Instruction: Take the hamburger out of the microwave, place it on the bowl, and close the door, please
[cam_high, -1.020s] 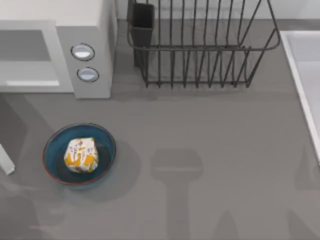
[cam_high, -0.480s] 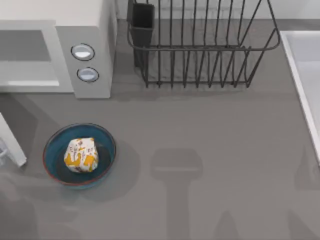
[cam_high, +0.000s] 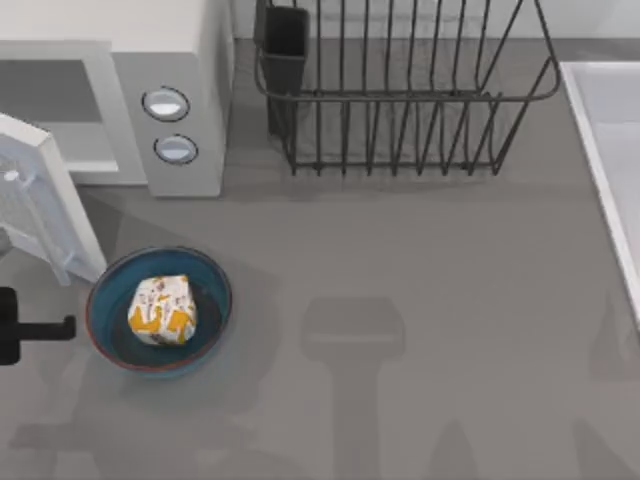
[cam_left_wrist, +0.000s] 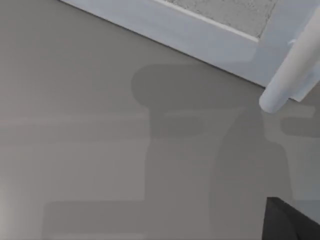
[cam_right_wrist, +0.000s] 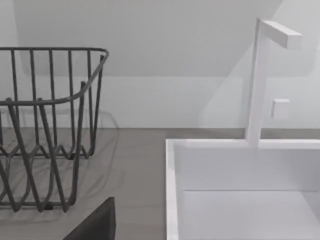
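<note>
Hamburger (cam_high: 161, 309) in bowl (cam_high: 213, 280), grey table (cam_high: 420, 300)

Grey table (cam_high: 420, 300), perhaps white wall (cam_right_wrist: 165, 40).

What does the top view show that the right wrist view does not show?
The top view has the hamburger lying in the bowl, the microwave with its door standing partly open, and the left gripper at the table's left edge. The right wrist view has a white faucet over a sink. Both share the black wire dish rack and the grey table.
</note>
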